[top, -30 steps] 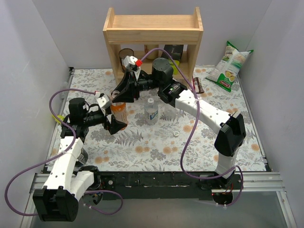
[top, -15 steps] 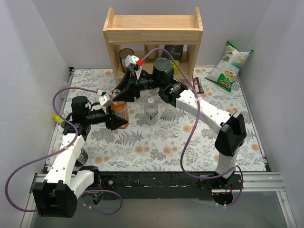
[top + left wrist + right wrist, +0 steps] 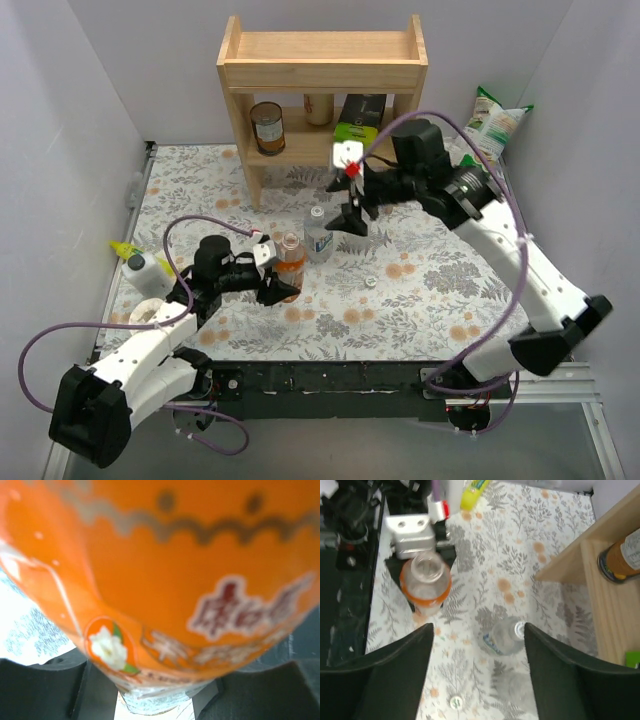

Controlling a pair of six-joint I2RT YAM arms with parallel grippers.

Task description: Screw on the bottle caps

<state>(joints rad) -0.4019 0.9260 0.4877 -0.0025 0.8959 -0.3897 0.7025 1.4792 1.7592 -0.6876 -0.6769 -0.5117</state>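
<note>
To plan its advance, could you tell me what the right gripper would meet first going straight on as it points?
Probably the labelled clear bottle, seen between the right gripper's open fingers in its wrist view; depth is unclear.

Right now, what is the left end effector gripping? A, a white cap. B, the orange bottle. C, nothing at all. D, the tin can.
B: the left end effector is closed around the orange bottle, whose label fills the left wrist view.
</note>
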